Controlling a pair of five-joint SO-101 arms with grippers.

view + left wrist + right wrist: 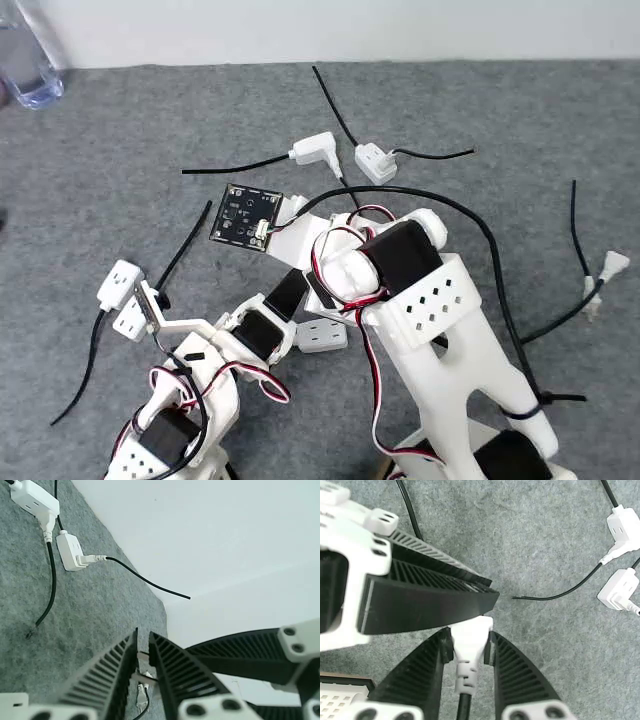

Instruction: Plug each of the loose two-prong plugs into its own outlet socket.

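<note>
My right gripper (470,640) is shut on a white two-prong plug (470,650) whose black cord trails back between the fingers. The plug's head touches the black ribbed fingers (430,602) of my left gripper, which crosses just in front of it. In the left wrist view my left gripper (144,635) is closed to a narrow slit with a small pale piece across it. In the high view both arms meet at mid-table above a white socket block (320,335). Two white sockets (312,150) (375,160) lie beyond them, each with a plug and black cord attached.
Two more white socket pieces (118,285) (130,320) with black cords lie at the left, beside the left arm. Loose white plugs (610,265) on black cords rest at the far right. A clear bottle (25,60) stands at the back left. Grey carpet covers the table.
</note>
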